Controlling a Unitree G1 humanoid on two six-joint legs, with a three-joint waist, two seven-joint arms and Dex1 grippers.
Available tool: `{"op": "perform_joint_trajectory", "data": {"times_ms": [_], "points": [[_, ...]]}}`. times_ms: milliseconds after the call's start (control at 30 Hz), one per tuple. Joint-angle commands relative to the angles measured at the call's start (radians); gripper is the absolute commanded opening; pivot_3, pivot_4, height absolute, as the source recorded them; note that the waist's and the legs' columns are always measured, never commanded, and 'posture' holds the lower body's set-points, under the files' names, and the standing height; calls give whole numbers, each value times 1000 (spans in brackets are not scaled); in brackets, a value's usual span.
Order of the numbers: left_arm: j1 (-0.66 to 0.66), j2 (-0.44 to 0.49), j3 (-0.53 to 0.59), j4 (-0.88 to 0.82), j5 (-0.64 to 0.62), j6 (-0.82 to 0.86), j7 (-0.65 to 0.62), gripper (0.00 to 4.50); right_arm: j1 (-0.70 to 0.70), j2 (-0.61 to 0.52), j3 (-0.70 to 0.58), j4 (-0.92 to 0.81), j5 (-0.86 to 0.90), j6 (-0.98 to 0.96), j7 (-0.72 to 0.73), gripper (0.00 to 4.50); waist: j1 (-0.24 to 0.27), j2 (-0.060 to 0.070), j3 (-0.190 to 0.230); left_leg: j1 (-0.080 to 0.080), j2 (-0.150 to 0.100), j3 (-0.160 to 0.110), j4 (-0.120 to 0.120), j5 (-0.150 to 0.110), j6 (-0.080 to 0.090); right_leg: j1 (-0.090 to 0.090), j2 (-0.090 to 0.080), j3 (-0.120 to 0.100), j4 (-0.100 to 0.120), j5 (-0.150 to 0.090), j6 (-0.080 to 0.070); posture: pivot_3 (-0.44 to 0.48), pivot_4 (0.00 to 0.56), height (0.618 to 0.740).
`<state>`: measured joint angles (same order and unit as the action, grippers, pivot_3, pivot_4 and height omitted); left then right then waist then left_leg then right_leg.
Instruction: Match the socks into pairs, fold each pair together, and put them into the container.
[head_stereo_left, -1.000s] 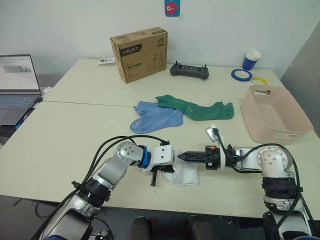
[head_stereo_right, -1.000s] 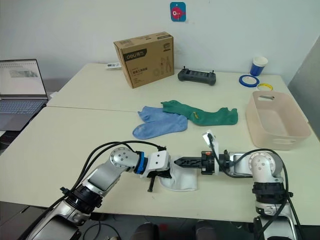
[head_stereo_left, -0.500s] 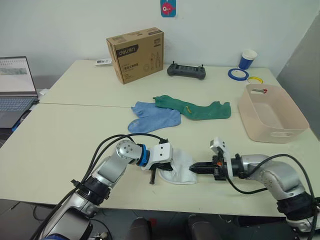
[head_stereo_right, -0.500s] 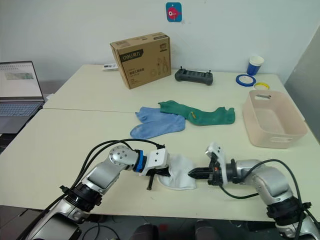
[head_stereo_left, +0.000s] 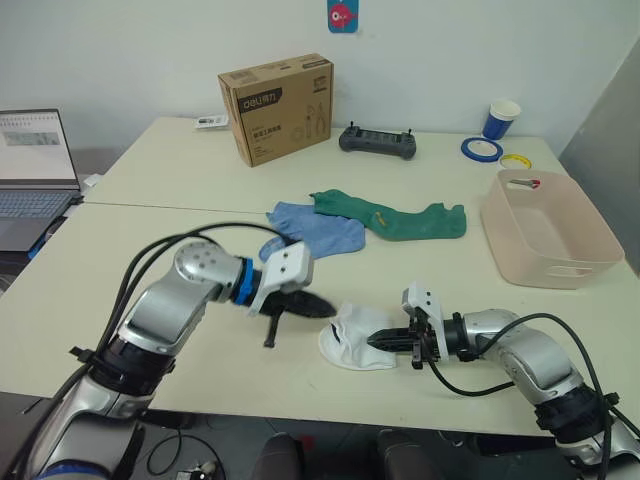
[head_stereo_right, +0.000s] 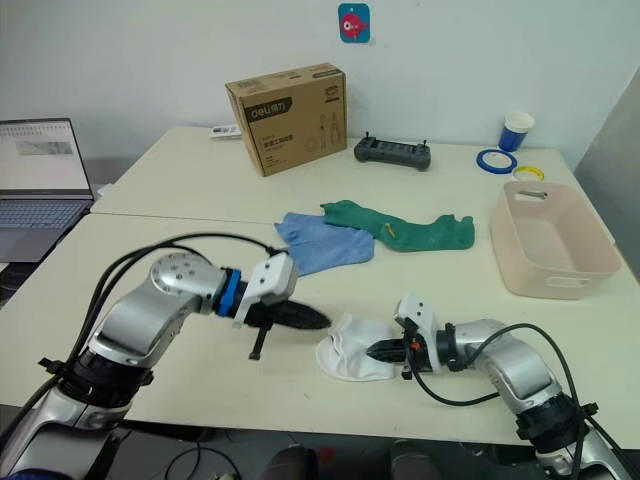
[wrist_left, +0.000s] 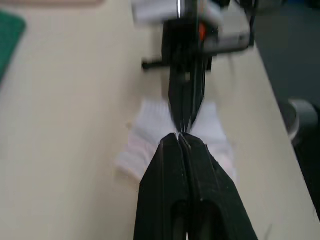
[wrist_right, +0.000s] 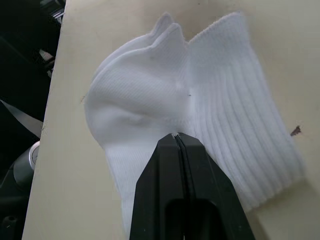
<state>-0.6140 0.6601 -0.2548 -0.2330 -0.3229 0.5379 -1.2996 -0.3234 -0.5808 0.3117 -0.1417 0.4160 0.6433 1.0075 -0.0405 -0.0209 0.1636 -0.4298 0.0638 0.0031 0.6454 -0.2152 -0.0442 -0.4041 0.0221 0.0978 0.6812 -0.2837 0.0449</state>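
The white socks (head_stereo_left: 352, 336) lie bunched together near the table's front edge. My right gripper (head_stereo_left: 376, 340) lies low on the table at their right side, shut, its tips pinching the white fabric (wrist_right: 150, 100). My left gripper (head_stereo_left: 323, 309) hovers just left of them, shut and holding nothing; in the left wrist view (wrist_left: 179, 136) it points across the white socks at the right gripper. Further back, the light blue socks (head_stereo_left: 310, 232) overlap the dark green socks (head_stereo_left: 395, 218). The pale pink container (head_stereo_left: 548, 262) stands at the right edge.
A brown cardboard box (head_stereo_left: 278, 95) and a black controller (head_stereo_left: 378, 142) sit at the back. A blue cup (head_stereo_left: 502, 118) and tape rolls (head_stereo_left: 482, 148) are at the back right. An open laptop (head_stereo_left: 35, 170) stands to the left.
My left gripper has lifted off the white socks and drawn back to the left. My right gripper has shut and come in low onto the socks' right side.
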Motion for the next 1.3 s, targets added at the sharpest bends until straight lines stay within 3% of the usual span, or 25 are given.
{"op": "perform_joint_trajectory", "data": {"times_ms": [33,267,433,533,833,1300], "points": [[29,-57,-57,1,40,-48,64,0,-4,-10,-19,-2,6,5,21,38,3,0,0,0,0,0,0,0,0,0,0,0,0,0,0,0,150,740],[138,-45,-164,108,209,-235,114,0,-4,-26,-79,-42,82,96,43,38,0,0,0,1,1,-3,-1,0,0,-1,3,0,2,0,-1,0,150,740],[190,-10,-178,185,270,-326,116,0,-13,-59,-219,-127,226,350,-48,38,5,0,0,1,1,-1,0,0,0,-1,1,0,1,0,-1,0,150,740],[207,-2,-179,208,286,-358,117,0,-28,-82,-246,-130,237,478,-118,611,5,0,0,1,1,-1,-1,0,0,0,1,0,1,0,-1,0,150,740],[251,-2,-165,219,282,-372,121,0,-112,60,-348,-78,335,911,-306,3811,-8,2,-2,2,1,-2,-1,0,0,0,2,1,2,0,-1,0,150,740],[262,2,-146,185,264,-350,113,0,-182,332,-449,136,468,971,-539,3811,-22,2,-4,4,1,-2,-2,0,0,1,2,1,3,1,-2,0,150,740]]}}
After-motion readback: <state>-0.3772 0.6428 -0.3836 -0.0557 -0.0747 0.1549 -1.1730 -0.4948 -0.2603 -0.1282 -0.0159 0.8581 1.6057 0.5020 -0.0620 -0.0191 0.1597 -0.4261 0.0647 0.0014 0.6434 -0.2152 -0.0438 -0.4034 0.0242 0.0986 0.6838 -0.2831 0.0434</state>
